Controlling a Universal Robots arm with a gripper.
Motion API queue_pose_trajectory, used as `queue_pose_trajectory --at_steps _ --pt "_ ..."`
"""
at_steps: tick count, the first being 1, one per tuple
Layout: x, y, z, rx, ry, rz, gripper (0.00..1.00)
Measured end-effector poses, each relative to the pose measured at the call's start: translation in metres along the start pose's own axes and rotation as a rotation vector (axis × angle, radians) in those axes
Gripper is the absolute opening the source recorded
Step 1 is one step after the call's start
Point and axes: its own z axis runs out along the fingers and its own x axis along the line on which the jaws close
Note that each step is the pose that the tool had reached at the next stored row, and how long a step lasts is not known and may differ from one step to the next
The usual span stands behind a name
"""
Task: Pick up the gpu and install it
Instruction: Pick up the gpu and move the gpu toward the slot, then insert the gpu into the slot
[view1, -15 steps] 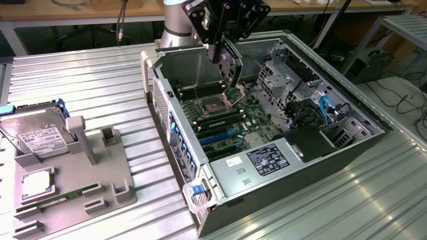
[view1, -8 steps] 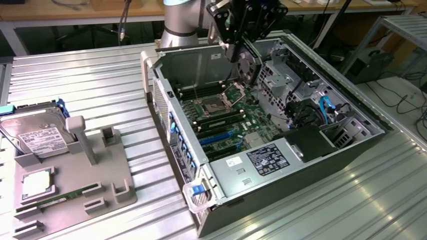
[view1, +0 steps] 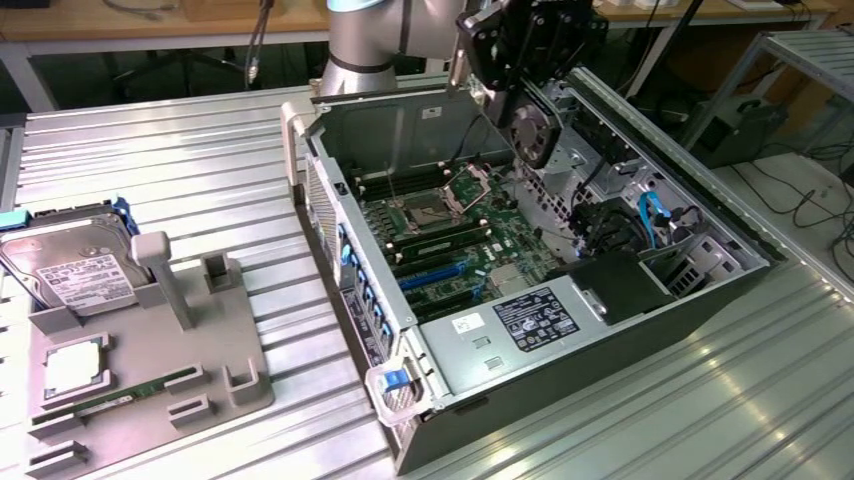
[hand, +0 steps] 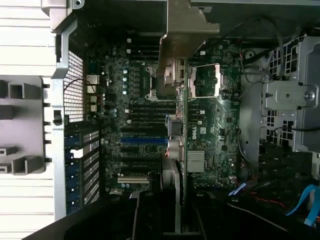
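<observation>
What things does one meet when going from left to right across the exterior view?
hard drive → CPU socket → gpu → blue cable

— Where's the gpu (view1: 531, 128)?
— I've got it up in the air over the open case (view1: 400, 115), toward the top of the exterior view — it isn't seated in any slot.
— Pose?
— It's standing on edge, tilted a little. From the wrist I see the gpu (hand: 180, 150) edge-on, a thin line across the motherboard (hand: 135, 110) below, and apart from it.
— Look?
— It's a dark board with a round fan on the face I can see and a pale metal bracket (hand: 182, 35) at one end.
</observation>
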Motion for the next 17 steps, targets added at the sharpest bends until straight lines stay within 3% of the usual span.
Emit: queue_pose_trajectory --at_steps 7,17 --pt "-0.042 0.0008 0.0087 0.0001 -0.0001 0.004 0.28" --pt "-0.043 0.0007 0.0090 0.0001 -0.0001 0.004 0.28"
